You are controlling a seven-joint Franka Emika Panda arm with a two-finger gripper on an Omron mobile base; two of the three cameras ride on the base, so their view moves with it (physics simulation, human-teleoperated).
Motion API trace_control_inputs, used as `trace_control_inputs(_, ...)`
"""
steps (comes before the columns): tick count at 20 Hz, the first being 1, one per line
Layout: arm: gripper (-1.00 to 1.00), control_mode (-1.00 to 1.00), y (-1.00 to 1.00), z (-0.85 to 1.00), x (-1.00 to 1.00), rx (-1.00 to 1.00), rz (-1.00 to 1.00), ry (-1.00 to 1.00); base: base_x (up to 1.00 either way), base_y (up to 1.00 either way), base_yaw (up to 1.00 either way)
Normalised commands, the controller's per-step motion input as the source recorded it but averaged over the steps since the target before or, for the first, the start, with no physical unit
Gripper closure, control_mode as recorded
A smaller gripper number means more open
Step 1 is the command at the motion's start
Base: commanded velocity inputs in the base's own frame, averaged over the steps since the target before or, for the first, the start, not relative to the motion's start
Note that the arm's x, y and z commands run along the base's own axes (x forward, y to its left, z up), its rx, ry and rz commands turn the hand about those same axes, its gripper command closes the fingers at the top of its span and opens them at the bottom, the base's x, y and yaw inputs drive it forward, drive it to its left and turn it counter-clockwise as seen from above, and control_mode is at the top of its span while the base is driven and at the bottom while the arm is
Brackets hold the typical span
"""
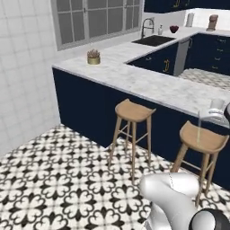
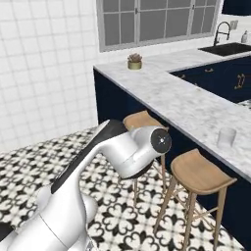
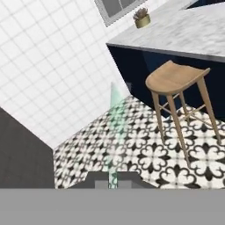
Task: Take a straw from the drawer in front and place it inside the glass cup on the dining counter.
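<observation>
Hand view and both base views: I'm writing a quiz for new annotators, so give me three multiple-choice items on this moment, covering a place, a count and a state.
1. Where does the glass cup stand?
A. on the dining counter, near its front edge
B. on the floor tiles
C. on the window ledge

2. How many wooden stools front that counter?
A. one
B. two
C. four

3. What is the state of the straw?
A. standing in the cup
B. lying on the floor
C. held in the gripper

Answers: 1 A, since the right base view shows it on the marble top. 2 B, since both base views show two seats. 3 C, since in the hand view it rises from between the fingertips.
</observation>
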Motion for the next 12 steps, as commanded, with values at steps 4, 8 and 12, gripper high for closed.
trace_control_inputs(4,1.00,1.00,0.00,0.00,0.00,0.00,0.00,0.00,0.98,0.40,-0.53)
trace_control_inputs(8,1.00,1.00,0.00,0.00,0.00,0.00,0.00,0.00,0.97,0.37,-0.55)
trace_control_inputs(12,1.00,1.00,0.00,0.00,0.00,0.00,0.00,0.00,0.91,0.25,-0.56)
